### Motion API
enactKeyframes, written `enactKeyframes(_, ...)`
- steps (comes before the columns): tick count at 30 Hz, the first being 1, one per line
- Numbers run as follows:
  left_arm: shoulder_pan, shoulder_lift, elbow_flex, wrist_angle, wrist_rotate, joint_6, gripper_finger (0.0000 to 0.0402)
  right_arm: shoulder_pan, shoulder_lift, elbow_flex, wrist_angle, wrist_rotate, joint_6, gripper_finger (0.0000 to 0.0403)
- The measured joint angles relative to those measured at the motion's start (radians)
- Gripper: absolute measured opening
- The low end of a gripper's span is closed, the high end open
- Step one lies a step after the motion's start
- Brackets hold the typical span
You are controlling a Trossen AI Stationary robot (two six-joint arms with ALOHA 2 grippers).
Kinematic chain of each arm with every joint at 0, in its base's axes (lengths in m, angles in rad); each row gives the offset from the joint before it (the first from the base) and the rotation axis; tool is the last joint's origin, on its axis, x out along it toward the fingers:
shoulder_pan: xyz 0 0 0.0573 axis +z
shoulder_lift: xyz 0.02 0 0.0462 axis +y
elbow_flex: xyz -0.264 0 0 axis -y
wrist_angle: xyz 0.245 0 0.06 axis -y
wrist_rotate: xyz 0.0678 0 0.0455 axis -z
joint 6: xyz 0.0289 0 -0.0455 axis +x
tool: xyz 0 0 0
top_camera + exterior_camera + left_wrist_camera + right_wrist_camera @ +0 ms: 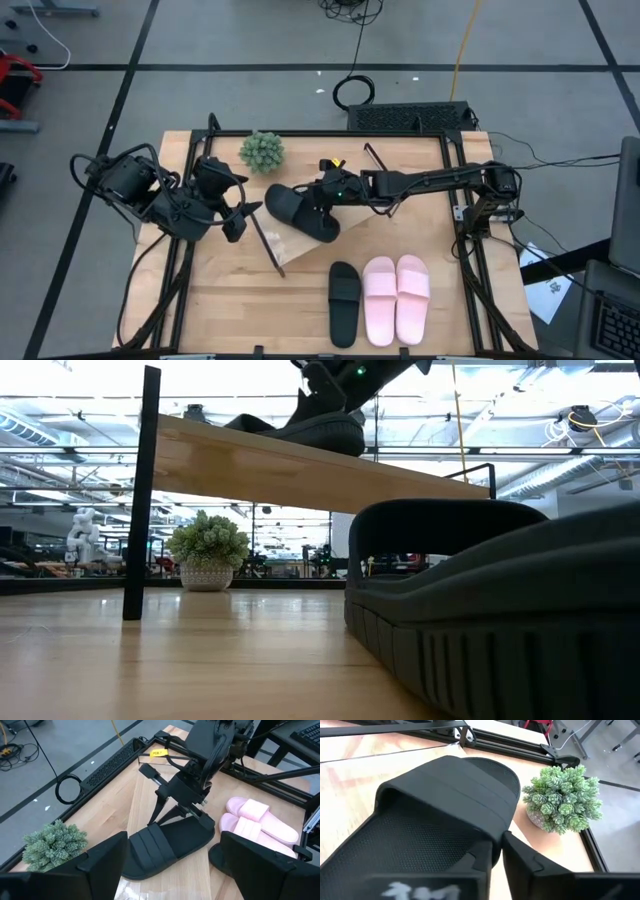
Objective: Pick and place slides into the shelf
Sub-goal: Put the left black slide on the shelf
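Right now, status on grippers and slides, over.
Right gripper shut on black slide, on the shelf. Left gripper open, idle beside shelf. Other black slide and pink pair on the table.

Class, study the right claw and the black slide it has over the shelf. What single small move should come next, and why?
Probably keep the right claw's grip and turn the slide straighter. The black slide it grips by the side edge already rests on the shelf, its sole on the board in the low view. Three more slides, one black and the pink pair, wait on the table.
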Motion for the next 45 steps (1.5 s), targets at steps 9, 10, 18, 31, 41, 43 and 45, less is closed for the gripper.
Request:
enactKeyframes(9,0.0,0.0,0.0,0.0,0.0,0.0,0.0319,0.011,0.0,0.0,0.004,0.114,0.107,0.0004)
enactKeyframes(10,0.0,0.0,0.0,0.0,0.0,0.003,0.032,0.014,0.0,0.0,0.004,0.126,0.126,0.0004)
enactKeyframes(18,0.0,0.0,0.0,0.001,0.0,0.039,0.032,0.042,0.0,0.062,-0.031,0.277,0.217,0.0002)
enactKeyframes(31,0.0,0.0,0.0,0.001,0.0,0.067,0.0317,0.133,-0.001,0.154,-0.133,0.499,0.528,0.0001)
enactKeyframes(41,0.0,0.0,0.0,0.001,-0.002,0.09,0.0322,0.178,0.003,0.154,-0.106,0.543,0.749,0.0)
enactKeyframes(43,0.0,0.0,0.0,0.001,-0.002,0.092,0.0319,0.186,0.023,0.154,-0.056,0.536,0.775,0.0)
enactKeyframes(45,0.0,0.0,0.0,0.002,-0.001,0.108,0.0316,0.198,0.045,0.154,0.001,0.504,0.779,0.0)
